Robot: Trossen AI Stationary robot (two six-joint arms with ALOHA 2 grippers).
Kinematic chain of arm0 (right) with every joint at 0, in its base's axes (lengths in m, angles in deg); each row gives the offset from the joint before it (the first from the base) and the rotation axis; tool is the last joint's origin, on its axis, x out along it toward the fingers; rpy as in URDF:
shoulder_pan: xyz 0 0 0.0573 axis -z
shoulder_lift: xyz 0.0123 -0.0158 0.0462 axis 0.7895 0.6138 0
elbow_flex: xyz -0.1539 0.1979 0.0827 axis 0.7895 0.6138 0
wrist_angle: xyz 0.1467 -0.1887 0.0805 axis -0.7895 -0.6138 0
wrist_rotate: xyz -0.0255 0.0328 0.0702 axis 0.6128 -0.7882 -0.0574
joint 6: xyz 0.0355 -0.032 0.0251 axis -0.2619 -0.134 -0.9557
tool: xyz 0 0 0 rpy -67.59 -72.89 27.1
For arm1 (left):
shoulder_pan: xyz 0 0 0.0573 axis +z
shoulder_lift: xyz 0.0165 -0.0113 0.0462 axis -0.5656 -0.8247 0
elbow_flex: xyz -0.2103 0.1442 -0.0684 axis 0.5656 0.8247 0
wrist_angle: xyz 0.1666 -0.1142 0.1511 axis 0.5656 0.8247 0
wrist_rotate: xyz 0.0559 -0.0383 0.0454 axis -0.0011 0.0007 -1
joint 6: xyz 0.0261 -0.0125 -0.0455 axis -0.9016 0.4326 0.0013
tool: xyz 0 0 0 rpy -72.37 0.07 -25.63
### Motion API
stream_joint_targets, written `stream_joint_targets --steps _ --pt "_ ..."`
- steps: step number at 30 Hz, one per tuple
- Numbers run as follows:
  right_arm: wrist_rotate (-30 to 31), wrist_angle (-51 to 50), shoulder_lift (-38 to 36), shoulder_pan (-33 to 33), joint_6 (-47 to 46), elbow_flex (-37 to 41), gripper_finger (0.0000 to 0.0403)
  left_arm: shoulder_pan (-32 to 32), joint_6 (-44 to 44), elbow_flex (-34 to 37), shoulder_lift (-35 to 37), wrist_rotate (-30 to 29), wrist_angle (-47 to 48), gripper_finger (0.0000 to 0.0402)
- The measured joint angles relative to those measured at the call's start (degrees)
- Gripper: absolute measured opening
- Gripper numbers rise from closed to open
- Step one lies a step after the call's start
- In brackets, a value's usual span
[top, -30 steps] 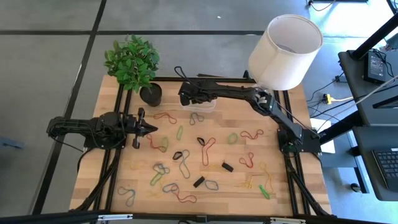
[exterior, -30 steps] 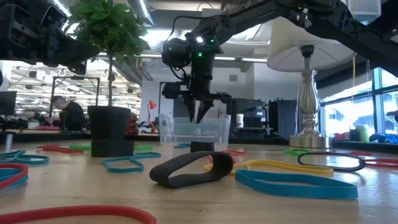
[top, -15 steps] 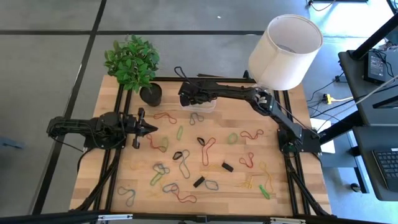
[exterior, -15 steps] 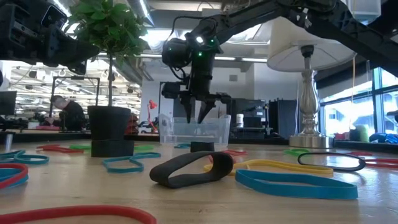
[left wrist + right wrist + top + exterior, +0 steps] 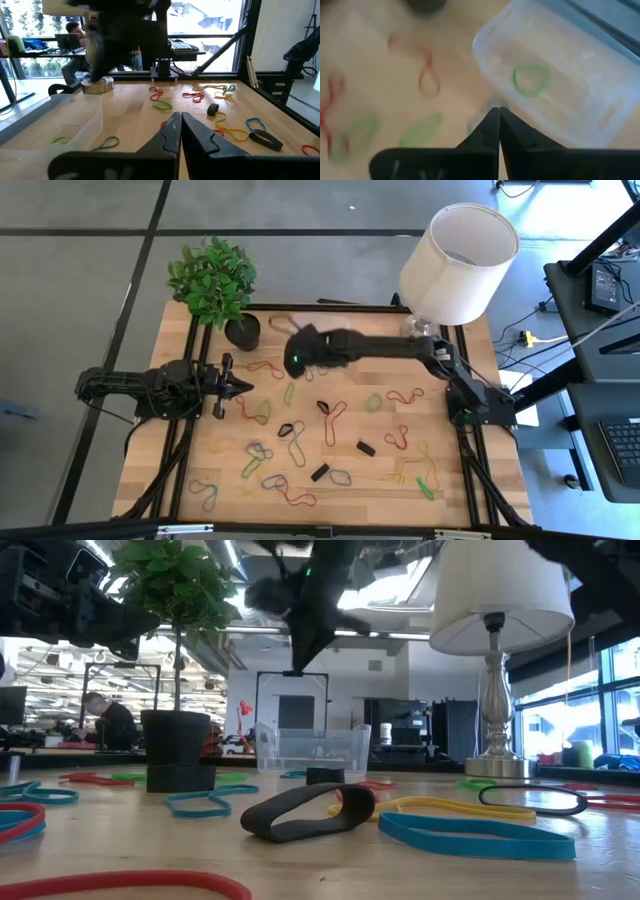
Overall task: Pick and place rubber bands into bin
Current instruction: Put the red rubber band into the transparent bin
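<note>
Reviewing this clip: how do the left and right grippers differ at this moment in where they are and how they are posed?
The left gripper hovers at the table's left side, pointing level across the wood, away from the bin. The right gripper is raised above the table and blurred, and its wrist view looks down on the bin's rim. The left arm waits; the right arm is at work. Both are shut, with nothing between their fingers.

No readable text, label, brand or number shows in any view.
</note>
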Motion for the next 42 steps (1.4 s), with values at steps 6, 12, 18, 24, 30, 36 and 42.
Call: stream_joint_targets --steps 6,12,18,24,30,36,42 --pt "-0.92 -8.31 -0.85 -8.05 2.23 0.0 0.0004 -0.02 0.0 0.0 0.0 -0.01 -0.03 0.0007" --pt "-4.72 -8.66 -0.71 -14.06 4.18 1.13 0.0003 0.0 -8.2 0.03 0.0 -0.22 -3.07 0.0007" --pt "-5.58 -8.62 -0.76 -18.58 8.05 1.75 0.0002 0.0 -7.37 0.03 0.0 -0.03 -3.88 0.0008" --pt "-7.15 -4.13 -6.34 -20.84 8.11 12.82 0.0001 0.0 0.3 0.03 0.0 -0.02 -4.31 0.0006" --pt "-9.9 17.33 -23.28 -22.41 5.05 39.38 0.0001 0.0 3.2 0.03 0.0 -0.02 -4.34 0.0008" --pt "-11.25 33.13 -40.47 -24.73 6.74 61.6 0.0001 0.0 3.85 0.03 0.02 -0.53 -5.76 0.0007" --pt "-11.22 33.0 -52.63 -25.6 2.63 74.24 0.0015 -0.11 4.83 -0.33 -0.78 -0.56 -5.14 0.0006"
